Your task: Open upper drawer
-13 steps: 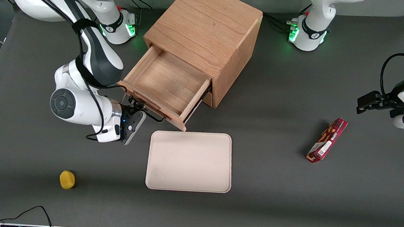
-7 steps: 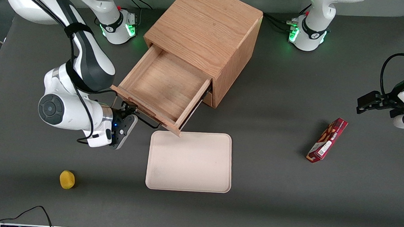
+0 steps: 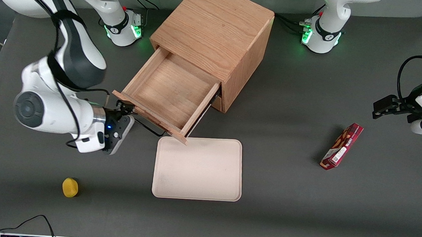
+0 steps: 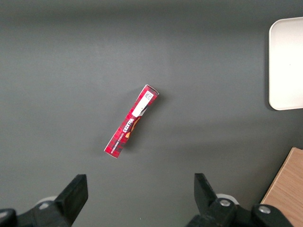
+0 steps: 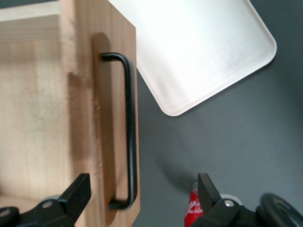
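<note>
Yellow object [image 3: 70, 187] sits nearest the front camera on the worktop [image 3: 301, 197], open worktop all around it; cream tray [image 3: 197, 168] farther back, its corner just under the upper drawer [image 3: 168, 90] front edge. Gripper [image 3: 123, 109] hangs just off the drawer's black handle [image 5: 129, 142], fingers [image 5: 75, 194] spread, gripping nothing; drawer stands pulled well out of the cabinet [image 3: 216, 34], interior bare. Red box [image 3: 342, 146] lies toward the parked arm's end.
</note>
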`<state>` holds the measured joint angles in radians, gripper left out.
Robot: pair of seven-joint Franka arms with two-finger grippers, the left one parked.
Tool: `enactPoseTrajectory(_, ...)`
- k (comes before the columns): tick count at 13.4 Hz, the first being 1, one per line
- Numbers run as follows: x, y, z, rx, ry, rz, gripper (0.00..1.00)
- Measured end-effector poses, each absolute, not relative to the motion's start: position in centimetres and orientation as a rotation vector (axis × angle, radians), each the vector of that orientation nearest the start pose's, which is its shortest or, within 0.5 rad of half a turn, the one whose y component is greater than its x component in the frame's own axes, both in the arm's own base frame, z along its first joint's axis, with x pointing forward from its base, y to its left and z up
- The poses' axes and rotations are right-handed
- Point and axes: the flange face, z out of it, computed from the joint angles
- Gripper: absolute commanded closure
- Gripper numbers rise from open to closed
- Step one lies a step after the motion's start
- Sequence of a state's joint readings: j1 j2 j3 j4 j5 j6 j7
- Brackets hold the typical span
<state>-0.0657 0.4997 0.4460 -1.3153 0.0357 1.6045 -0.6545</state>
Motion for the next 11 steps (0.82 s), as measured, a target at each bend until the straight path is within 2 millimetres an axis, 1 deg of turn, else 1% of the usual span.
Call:
enactPoseTrajectory(2, 64.7, 19.4, 49.2, -2.528, -1.373, 0.155, 0.0)
enactPoseTrajectory(3, 64.5, 19.2, 51.2, -2.549, -1.355, 0.133, 0.0)
enactPoseTrajectory(4, 64.1, 19.1, 53.4, -2.585, -1.318, 0.104, 0.0)
enactPoseTrajectory(5, 63.2, 19.1, 56.2, -2.636, -1.262, 0.069, 0.0)
enactPoseTrajectory(6, 61.9, 19.1, 59.1, -2.697, -1.179, 0.049, 0.0)
enactPoseTrajectory(7, 60.2, 19.1, 61.9, -2.774, -1.051, 0.042, 0.0)
enactPoseTrajectory(8, 58.3, 19.1, 64.4, -2.853, -0.889, 0.051, 0.0)
enactPoseTrajectory(9, 56.5, 19.0, 66.3, -2.925, -0.709, 0.077, 0.0)
enactPoseTrajectory(10, 54.9, 18.9, 67.7, -2.986, -0.519, 0.105, 0.0)
enactPoseTrajectory(11, 53.8, 18.5, 68.9, -3.035, -0.322, 0.113, 0.0)
